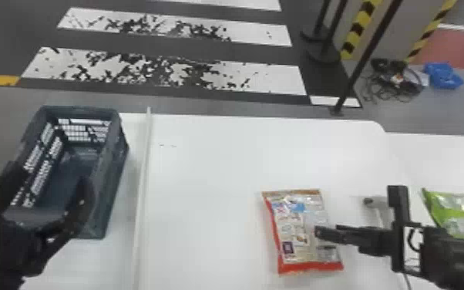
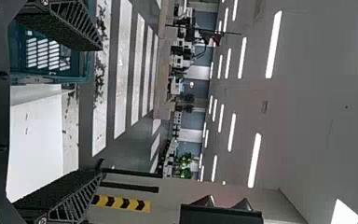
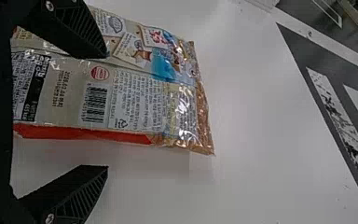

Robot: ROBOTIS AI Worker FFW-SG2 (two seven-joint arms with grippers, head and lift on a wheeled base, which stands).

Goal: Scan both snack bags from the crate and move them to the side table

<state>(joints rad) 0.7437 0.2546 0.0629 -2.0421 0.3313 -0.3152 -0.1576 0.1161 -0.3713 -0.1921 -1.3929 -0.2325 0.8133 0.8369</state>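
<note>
Left gripper: my left gripper (image 1: pixel 52 179) hangs over the near end of the crate (image 1: pixel 105 169), its fingers spread wide with nothing between them.
Right gripper: my right gripper (image 1: pixel 324 233) comes in from the right, its tips over the right side of the red-edged snack bag (image 1: pixel 300 231). From its wrist I see the fingers apart and gripping nothing; one overlaps the bag in my view, the other has white tabletop behind it. I can't tell whether either touches the bag.
Red-edged snack bag: flat on the white table (image 1: pixel 219 193), right of centre, printed panel and barcode (image 3: pixel 94 103) facing up, the red strip along its near end.
Green snack bag: at the far right, lying on the white surface beyond my right gripper, partly behind that arm; this green bag (image 1: pixel 462 208) is well apart from the other.
Crate: upright at the left, on the other side of a raised pale strip (image 1: pixel 142 173) from the red-edged bag.
Small grey object: a dark-tipped grey item (image 1: pixel 370 201) between the two bags, partly hidden by my right arm.
Floor beyond: white crossing stripes (image 1: pixel 165 73), black posts to the right, then tangled cables (image 1: pixel 393 83) and a blue item (image 1: pixel 444 75).
</note>
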